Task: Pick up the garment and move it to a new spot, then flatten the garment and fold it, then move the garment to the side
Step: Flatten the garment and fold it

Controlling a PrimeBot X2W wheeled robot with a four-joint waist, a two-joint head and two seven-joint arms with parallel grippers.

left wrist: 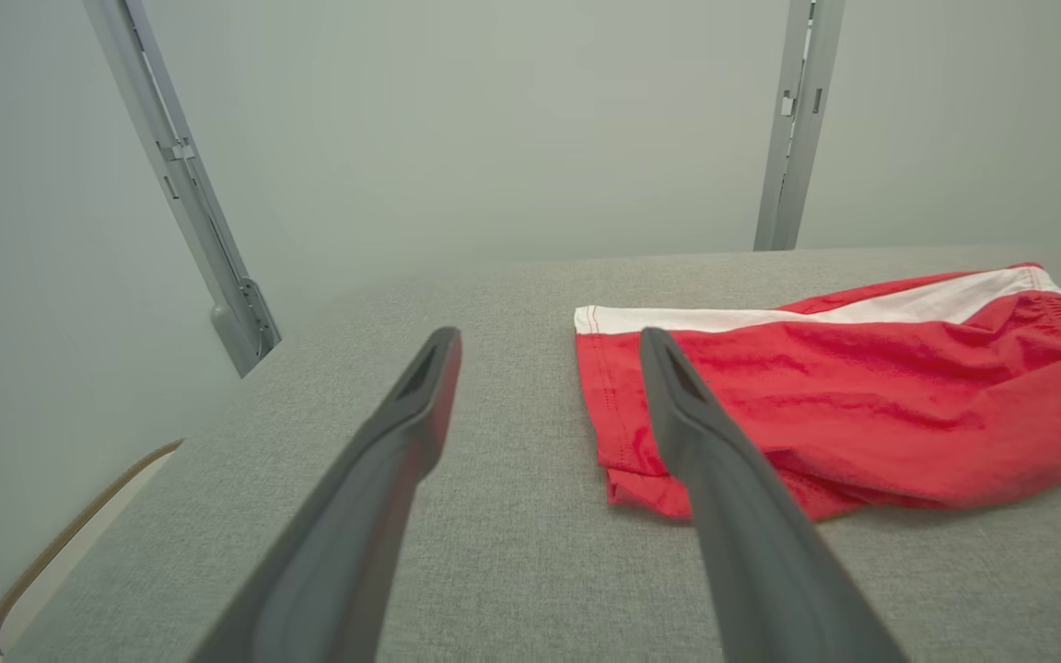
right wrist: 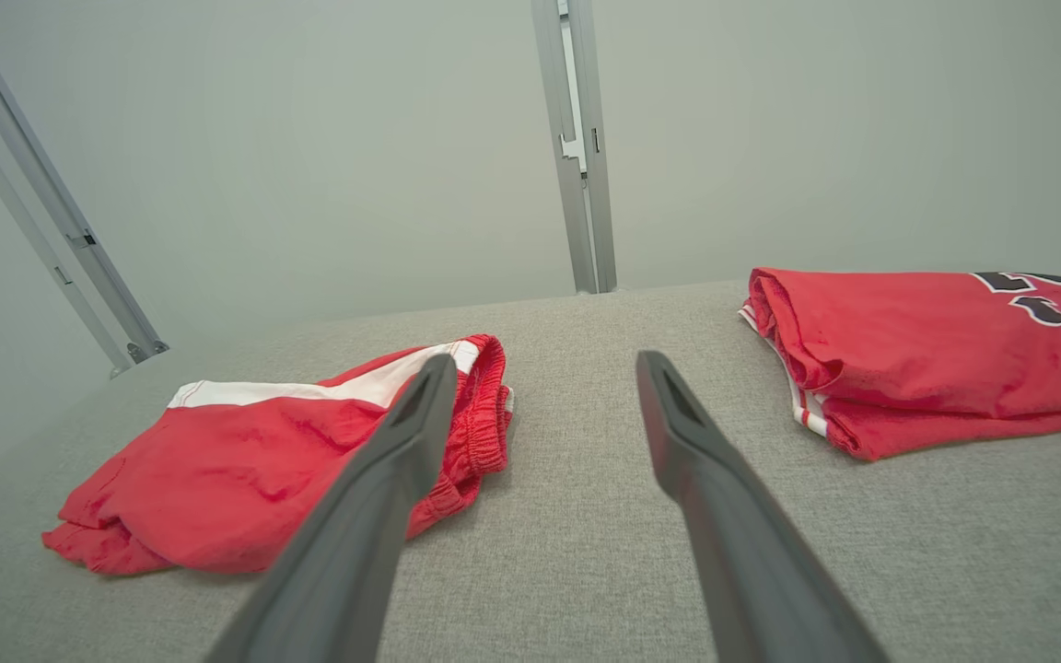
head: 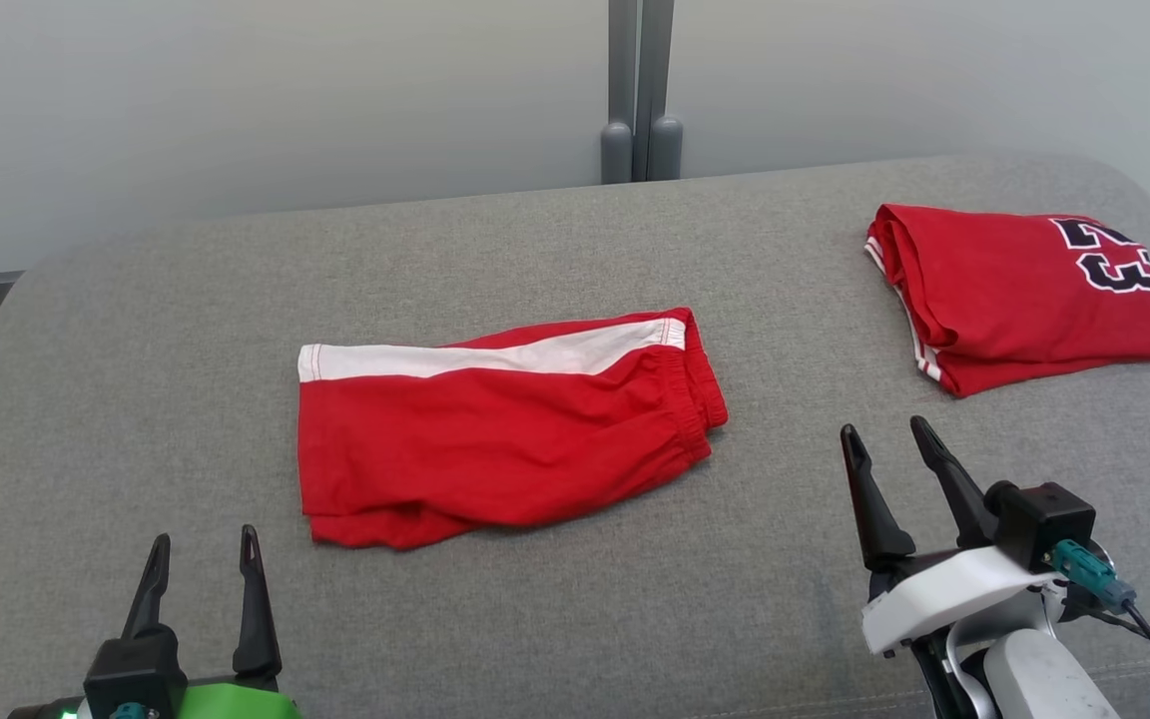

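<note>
Red shorts with a white side stripe (head: 495, 439) lie folded flat in the middle of the grey padded surface; they also show as the shorts (left wrist: 844, 405) and the shorts (right wrist: 263, 460) in the wrist views. My left gripper (head: 204, 559) hovers open at the lower left, short of the shorts' near-left corner. My right gripper (head: 889, 444) stands open to the right of the shorts' waistband, holding nothing. In the wrist views each gripper, left (left wrist: 549, 343) and right (right wrist: 544, 368), has its fingers spread above bare fabric.
A folded red jersey with dark numerals (head: 1019, 295) lies at the far right; it shows as the jersey (right wrist: 936, 350) too. The grey surface (head: 136, 399) ends at a rounded left edge (left wrist: 79, 534). A grey post (head: 640, 90) stands behind against a pale wall.
</note>
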